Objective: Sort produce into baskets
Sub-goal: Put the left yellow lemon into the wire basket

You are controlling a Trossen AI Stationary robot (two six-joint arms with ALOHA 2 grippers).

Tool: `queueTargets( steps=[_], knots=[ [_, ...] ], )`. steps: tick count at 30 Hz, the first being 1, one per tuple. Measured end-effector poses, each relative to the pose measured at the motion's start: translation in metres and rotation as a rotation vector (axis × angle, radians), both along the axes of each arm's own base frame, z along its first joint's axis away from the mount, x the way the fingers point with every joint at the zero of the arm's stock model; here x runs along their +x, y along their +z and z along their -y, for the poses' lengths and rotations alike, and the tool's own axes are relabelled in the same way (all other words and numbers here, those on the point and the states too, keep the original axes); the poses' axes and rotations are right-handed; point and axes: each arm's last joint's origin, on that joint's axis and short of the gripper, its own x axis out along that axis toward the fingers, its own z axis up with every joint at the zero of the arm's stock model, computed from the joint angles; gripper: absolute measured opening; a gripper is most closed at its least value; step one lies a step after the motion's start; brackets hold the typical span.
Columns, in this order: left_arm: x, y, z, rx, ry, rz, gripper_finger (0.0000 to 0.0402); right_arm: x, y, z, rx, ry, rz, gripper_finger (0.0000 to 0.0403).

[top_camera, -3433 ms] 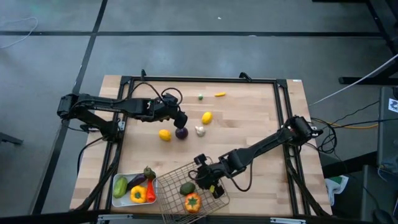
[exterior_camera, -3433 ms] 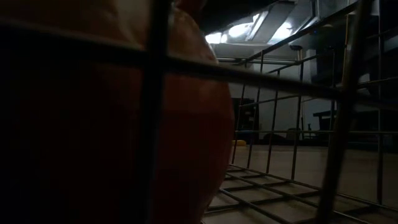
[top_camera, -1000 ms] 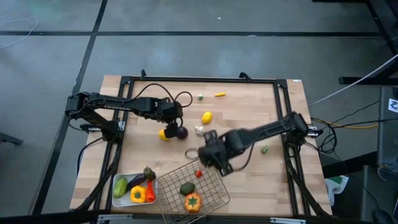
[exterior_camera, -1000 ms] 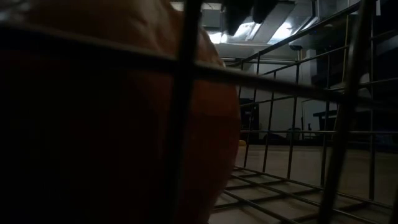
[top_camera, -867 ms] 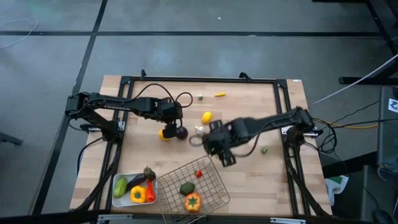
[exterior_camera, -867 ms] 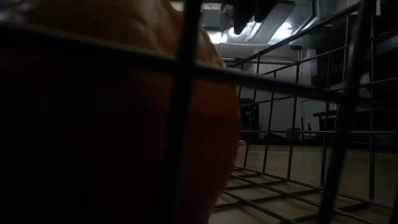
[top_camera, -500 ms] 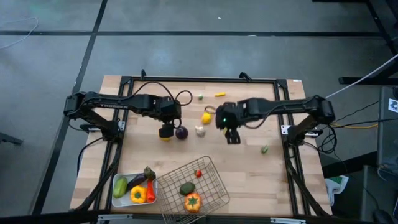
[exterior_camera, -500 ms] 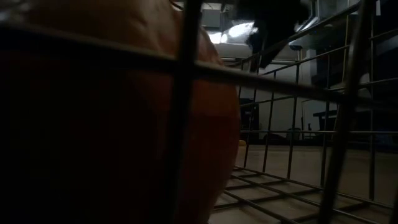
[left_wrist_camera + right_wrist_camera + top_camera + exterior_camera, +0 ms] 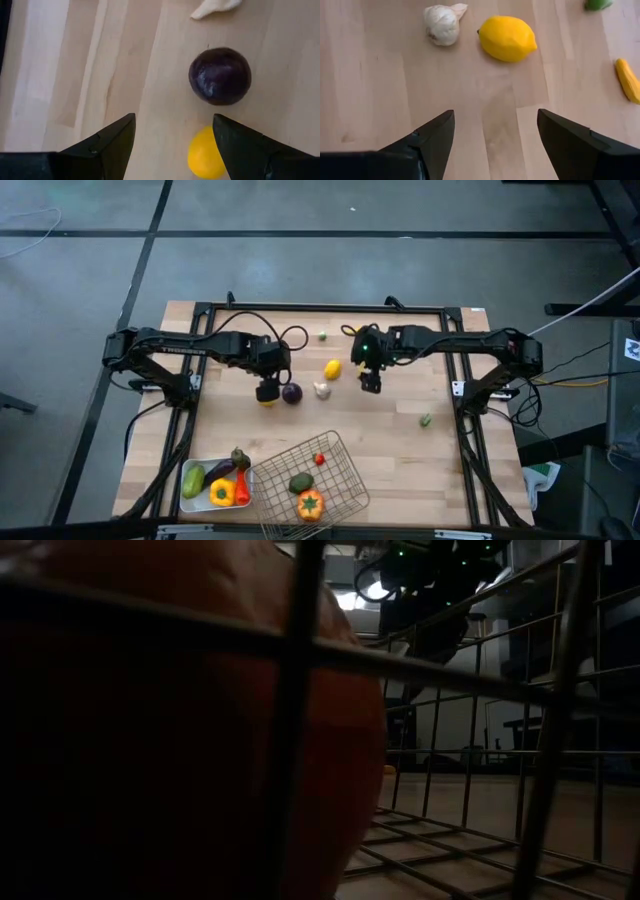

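Since leaving the square silver wire-mesh basket (image 9: 312, 478), right gripper (image 9: 492, 132) hovers empty, jaws apart, near the smooth yellow lemon (image 9: 507, 38); firm, probably slippery, best pinched mid-body; left gripper (image 9: 172, 132) gapes empty over another lemon (image 9: 205, 159).

Wooden table (image 9: 400, 450), grey floor (image 9: 300, 270)

My left wrist cuts off the lemon (image 9: 206, 160) and garlic (image 9: 216, 7); an orange pepper (image 9: 190, 730) blocks most of my low view.

Right hand (image 9: 370, 383) now away from wire basket (image 9: 340, 498), beside lemon (image 9: 332, 369)
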Motion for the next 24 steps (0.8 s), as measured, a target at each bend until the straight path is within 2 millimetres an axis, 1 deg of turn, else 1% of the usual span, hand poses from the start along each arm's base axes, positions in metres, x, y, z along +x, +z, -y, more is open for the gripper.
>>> queueTargets(
  steps=[9,18,24],
  knots=[
    [0.0019,0.0007,-0.0029,-0.011,0.062,0.037,0.0263,0.0002,-0.0002,-0.0008,-0.005,0.013,0.0,0.0282],
    [0.0012,0.0006,-0.0038,-0.004,0.052,0.028,0.0263,0.0025,0.001,-0.0003,-0.012,0.015,0.026,0.0282],
    [0.0001,0.0003,-0.0063,0.006,0.024,0.011,0.0263,0.0023,0.0008,-0.0003,-0.035,0.059,0.021,0.0282]
  ],
)
